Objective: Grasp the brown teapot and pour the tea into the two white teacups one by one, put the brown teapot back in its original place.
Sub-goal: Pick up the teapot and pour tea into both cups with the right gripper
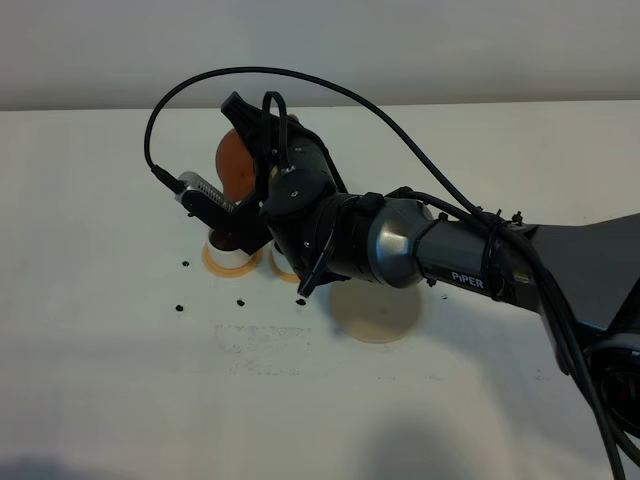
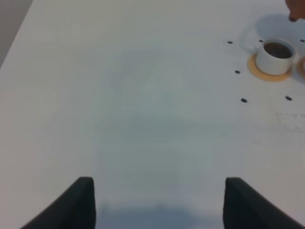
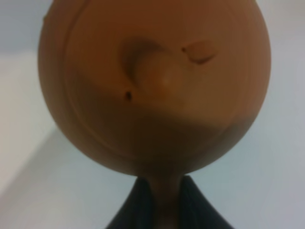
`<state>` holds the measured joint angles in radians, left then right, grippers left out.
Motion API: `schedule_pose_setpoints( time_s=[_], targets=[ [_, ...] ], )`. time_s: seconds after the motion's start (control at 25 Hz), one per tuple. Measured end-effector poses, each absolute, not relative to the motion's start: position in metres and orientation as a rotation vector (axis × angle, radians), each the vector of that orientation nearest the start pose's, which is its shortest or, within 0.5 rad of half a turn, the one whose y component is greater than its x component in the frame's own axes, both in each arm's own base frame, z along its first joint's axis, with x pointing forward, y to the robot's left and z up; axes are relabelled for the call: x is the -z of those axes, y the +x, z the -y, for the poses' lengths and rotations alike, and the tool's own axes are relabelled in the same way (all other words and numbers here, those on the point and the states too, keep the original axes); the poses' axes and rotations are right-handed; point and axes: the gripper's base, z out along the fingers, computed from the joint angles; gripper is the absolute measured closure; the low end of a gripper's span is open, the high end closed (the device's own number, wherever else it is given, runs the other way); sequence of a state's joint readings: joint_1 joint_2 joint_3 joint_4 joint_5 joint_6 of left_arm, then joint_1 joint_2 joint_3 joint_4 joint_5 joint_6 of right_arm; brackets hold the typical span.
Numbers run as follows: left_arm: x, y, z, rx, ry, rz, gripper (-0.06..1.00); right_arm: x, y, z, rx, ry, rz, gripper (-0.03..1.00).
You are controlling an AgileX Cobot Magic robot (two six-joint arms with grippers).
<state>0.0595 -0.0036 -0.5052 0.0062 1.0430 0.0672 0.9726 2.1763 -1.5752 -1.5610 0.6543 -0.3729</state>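
My right gripper [image 1: 256, 150] reaches across to the left and is shut on the loop handle of the brown teapot [image 1: 235, 160], held in the air over the two white teacups. In the right wrist view the teapot's knobbed lid [image 3: 157, 76] fills the frame and the handle runs between the gripper's fingers [image 3: 138, 205]. One teacup [image 1: 228, 260] stands on an orange-tan coaster and holds dark tea in the left wrist view [image 2: 275, 53]. The second teacup [image 1: 284, 262] is mostly hidden under the arm. The beige disc coaster [image 1: 375, 312] is bare. My left gripper [image 2: 159, 205] is open and empty.
Several small black marks [image 2: 243, 100] dot the white table [image 1: 120, 380] around the cups. A black cable [image 1: 330, 90] loops above the right arm. The second orange-tan coaster [image 2: 302, 67] shows at the edge of the left wrist view.
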Motion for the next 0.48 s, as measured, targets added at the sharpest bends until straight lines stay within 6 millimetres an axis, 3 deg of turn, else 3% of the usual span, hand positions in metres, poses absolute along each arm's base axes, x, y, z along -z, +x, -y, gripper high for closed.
schedule_pose_setpoints(
  time_s=[0.28, 0.48],
  targets=[
    [-0.28, -0.005, 0.0, -0.088, 0.007, -2.019, 0.36, -0.181, 0.312, -0.368, 1.007, -2.128, -0.938, 0.88],
    [-0.28, -0.005, 0.0, -0.088, 0.007, -2.019, 0.36, -0.192, 0.321, -0.366, 0.794, -2.009, -1.238, 0.88]
  ],
)
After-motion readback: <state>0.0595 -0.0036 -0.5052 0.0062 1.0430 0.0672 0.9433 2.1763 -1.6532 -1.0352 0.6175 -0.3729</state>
